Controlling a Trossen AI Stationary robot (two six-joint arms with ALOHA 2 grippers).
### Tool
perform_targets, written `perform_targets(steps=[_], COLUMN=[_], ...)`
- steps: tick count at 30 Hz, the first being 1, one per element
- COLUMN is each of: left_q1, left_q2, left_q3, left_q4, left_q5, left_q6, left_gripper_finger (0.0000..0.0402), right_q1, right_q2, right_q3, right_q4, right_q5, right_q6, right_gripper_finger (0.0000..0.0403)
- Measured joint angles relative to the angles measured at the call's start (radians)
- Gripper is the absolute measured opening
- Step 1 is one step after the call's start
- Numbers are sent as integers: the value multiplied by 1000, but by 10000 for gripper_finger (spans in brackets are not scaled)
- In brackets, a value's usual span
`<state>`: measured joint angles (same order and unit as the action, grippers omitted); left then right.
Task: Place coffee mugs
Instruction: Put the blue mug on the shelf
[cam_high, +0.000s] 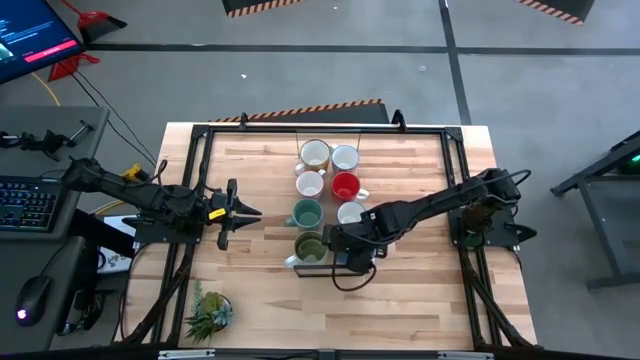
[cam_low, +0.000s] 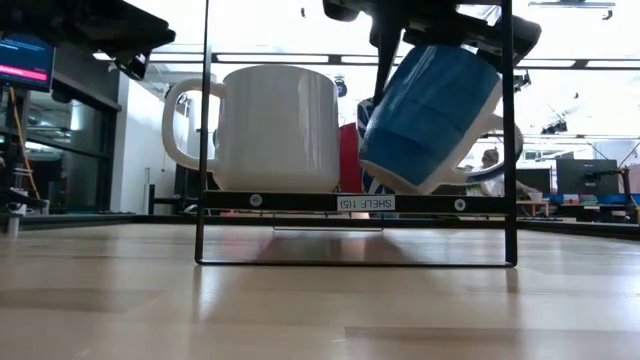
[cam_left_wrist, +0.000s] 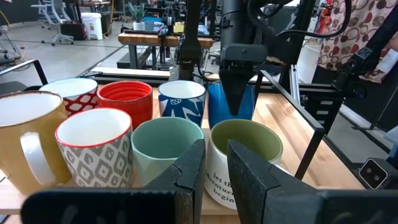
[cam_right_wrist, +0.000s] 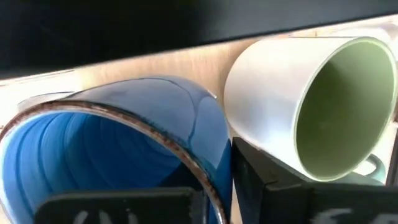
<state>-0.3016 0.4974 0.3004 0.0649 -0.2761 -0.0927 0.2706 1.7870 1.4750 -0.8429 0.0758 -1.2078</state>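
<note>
The blue mug (cam_low: 432, 115) hung tilted above the black wire shelf (cam_low: 300, 202), pinched by its rim in the right tool (cam_high: 341, 258), one finger (cam_right_wrist: 273, 186) lying inside the glossy blue bowl, as the right wrist view showed. Its lower edge sat at the shelf's front corner, just beside the olive-green mug (cam_left_wrist: 244, 152), whose white outside and green inside filled the space next to it. In the low view the tilted mug leaned away from a large white mug (cam_low: 268, 125), with a strip of red showing between them.

The other mugs stood packed in two rows on the shelf in the middle of the table (cam_high: 420, 290): a teal-green mug (cam_left_wrist: 166, 149) touching the olive one, a grey-patterned white mug (cam_left_wrist: 94, 146), a red mug (cam_left_wrist: 125, 99), a white mug with blue leaves (cam_left_wrist: 181, 99), a white mug with red marks (cam_left_wrist: 73, 93) and a cream mug (cam_left_wrist: 25, 143) at the end. The shelf's upright rods framed the place where the blue mug hung.

The left tool (cam_high: 243, 212) waited well apart on the left side of the table, pointed at the rows, its fingers (cam_left_wrist: 252, 177) spread a little and empty. A small spiky potted plant (cam_high: 208, 312) stood near the table's front left corner. Beyond the table, part of a person in a spotted garment (cam_left_wrist: 354, 31) showed in the left wrist view.
</note>
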Motion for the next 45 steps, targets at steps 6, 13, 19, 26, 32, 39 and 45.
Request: perform_targets(steps=[6, 13, 19, 26, 32, 39, 45], left_q1=[0, 0, 0, 0, 0, 0, 0], left_q2=[0, 0, 0, 0, 0, 0, 0], left_q3=[0, 0, 0, 0, 0, 0, 0], left_q4=[0, 0, 0, 0, 0, 0, 0], left_q5=[0, 0, 0, 0, 0, -9, -44], left_q6=[0, 0, 0, 0, 0, 0, 0], left_gripper_finger=[58, 58, 58, 58, 58, 58, 58], right_q1=[-9, -10, -10, -21, -25, -36, -42], right_q2=[0, 1, 1, 1, 1, 1, 1], right_q3=[-1, -1, -1, 0, 0, 0, 0], right_q4=[-15, -17, -15, -50, -60, -70, -75], right_q5=[-12, -60, -54, -50, -49, -39, -20], right_q6=[4, 5, 64, 111, 136, 217, 241], right_gripper_finger=[6, 7, 11, 12, 12, 12, 12])
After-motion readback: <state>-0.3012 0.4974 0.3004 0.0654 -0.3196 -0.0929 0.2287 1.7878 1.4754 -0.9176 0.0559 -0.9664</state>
